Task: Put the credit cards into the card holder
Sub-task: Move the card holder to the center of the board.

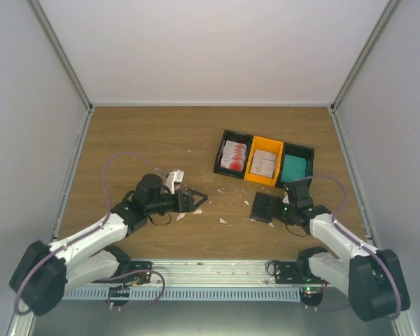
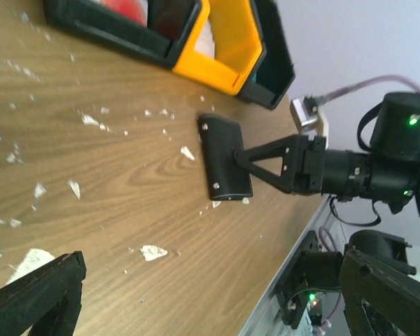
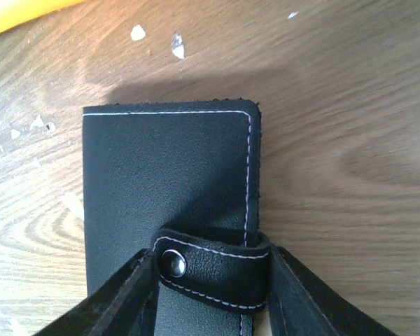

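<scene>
Right pincer [image 3: 210, 280] straddles the snap strap [image 3: 213, 266] of the wallet [image 3: 168, 175], one finger over the wallet, the other just off its edge; whether it clamps, I cannot tell. The wallet lies closed on the table [image 3: 336, 175] right under it. Cards [image 1: 234, 155] sit in bins [image 1: 220, 159] beyond it. Left pincer [image 1: 198, 201], well to its left, stands wide apart.

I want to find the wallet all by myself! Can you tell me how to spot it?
On the brown wooden table, find the row of black, yellow and black plastic bins at the right. Just nearer the arms lies the flat black leather card holder, between the right arm's black fingers. Unlike the bins, it is folded shut, with white stitching and a silver snap.
</scene>
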